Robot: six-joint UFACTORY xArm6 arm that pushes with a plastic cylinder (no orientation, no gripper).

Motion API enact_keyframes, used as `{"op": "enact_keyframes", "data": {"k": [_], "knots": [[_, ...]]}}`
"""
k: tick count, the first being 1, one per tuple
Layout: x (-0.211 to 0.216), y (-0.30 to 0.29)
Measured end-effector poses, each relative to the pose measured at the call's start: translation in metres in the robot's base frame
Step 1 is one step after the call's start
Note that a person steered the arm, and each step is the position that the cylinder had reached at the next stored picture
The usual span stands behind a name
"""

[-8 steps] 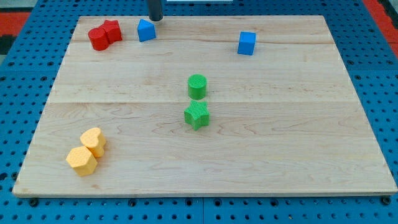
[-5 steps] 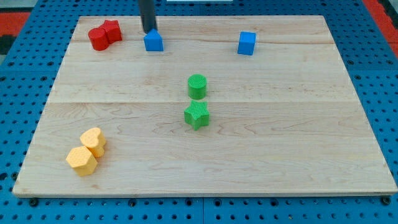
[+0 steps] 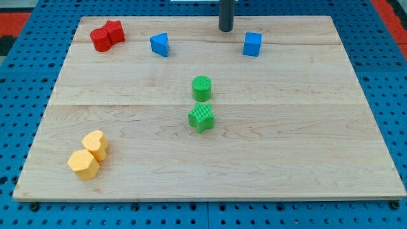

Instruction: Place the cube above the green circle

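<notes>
My tip (image 3: 226, 30) rests on the wooden board (image 3: 305, 146) near the view's top edge, a little right of the middle. It is a bare rod end with nothing to open or close, and it holds nothing. It touches no block.

The blue cube (image 3: 252, 44) sits just to the view's right of my tip and slightly lower, with a narrow strip of bare wood between them. To the view's left of my tip, well apart, lies the blue triangular block (image 3: 160, 44), at about the same height as the cube.

The green cylinder (image 3: 201, 88) stands near the middle of the board, below my tip and a little to the view's left. The cube is up and to the view's right of it, well apart. Just below the cylinder, with a thin gap, sits the green star block (image 3: 201, 117).

In the top left corner two red blocks (image 3: 106, 35) press together; their shapes are hard to make out, one perhaps round. Near the bottom left, two yellow blocks (image 3: 88, 154) touch, the lower one (image 3: 83, 164) looking hexagonal and the upper one (image 3: 95, 142) heart-like.
</notes>
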State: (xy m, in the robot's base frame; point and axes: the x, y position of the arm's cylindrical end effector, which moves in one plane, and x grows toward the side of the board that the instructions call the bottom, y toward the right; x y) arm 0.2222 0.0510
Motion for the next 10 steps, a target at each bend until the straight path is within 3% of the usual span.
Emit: {"op": "enact_keyframes", "data": {"k": [4, 7, 10], "knots": [[0.008, 0.042], [0.066, 0.049], [0.084, 0.06]]}}
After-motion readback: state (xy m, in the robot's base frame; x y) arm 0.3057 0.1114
